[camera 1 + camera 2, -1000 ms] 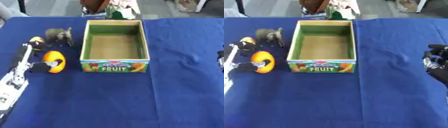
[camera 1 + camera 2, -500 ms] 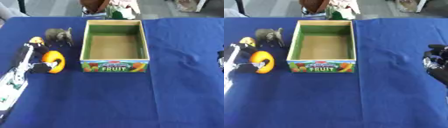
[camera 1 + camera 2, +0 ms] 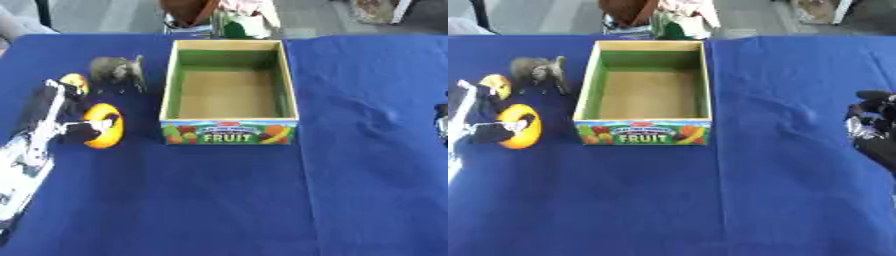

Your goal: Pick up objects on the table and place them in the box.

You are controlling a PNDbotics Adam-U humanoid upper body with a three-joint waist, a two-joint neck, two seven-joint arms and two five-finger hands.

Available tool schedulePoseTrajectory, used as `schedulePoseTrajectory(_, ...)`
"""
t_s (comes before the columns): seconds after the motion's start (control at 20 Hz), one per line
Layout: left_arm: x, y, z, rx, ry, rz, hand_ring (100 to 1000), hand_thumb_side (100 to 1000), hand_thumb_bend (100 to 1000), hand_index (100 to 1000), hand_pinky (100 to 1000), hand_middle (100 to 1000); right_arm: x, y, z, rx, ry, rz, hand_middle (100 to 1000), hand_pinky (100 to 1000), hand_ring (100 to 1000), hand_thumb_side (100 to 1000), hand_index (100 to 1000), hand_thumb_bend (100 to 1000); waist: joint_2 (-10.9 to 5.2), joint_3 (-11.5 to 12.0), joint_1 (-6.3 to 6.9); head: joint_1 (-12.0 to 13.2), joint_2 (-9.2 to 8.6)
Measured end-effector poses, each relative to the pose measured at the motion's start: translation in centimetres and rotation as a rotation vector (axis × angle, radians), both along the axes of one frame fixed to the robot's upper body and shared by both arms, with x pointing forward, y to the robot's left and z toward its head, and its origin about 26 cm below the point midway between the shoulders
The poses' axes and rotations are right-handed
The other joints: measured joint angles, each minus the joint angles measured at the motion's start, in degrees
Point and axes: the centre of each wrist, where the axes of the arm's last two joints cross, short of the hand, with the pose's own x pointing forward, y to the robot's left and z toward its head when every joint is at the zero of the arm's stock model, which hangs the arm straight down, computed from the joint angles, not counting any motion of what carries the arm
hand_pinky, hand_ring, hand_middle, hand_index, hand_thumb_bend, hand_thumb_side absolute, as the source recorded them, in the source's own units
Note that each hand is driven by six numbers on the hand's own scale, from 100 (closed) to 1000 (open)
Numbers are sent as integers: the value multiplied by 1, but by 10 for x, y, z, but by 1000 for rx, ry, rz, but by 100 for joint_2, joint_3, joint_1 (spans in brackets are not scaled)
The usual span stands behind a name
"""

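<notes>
An open cardboard box [image 3: 229, 136] with "FRUIT" on its front wall stands mid-table, and nothing shows inside it. Left of it lies a yellow-orange fruit [image 3: 105, 125]. A grey toy elephant [image 3: 115, 71] stands farther back, with a small yellow-orange thing [image 3: 74, 81] beside it. My left hand [image 3: 42, 117] lies along the fruit's left side, fingers bent, thumb [image 3: 84, 133] across the fruit's front. My right hand [image 3: 874, 131] sits at the right edge, well away from the box.
A blue cloth [image 3: 262, 200] covers the whole table. Brown, green and white things [image 3: 229, 15] stand just past the far edge behind the box. Bare blue cloth lies in front of the box and to its right.
</notes>
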Motion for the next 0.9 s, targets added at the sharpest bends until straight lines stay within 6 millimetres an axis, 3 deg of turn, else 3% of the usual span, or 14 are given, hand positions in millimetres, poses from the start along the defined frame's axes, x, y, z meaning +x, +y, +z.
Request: schedulePoseTrajectory(0.9,-16,-34,92,-16,-317,-160,483,128,476,254,468,100,0,0,0,-1,4,1,520,555,690,107,715,100,-7,-53,44,2,42)
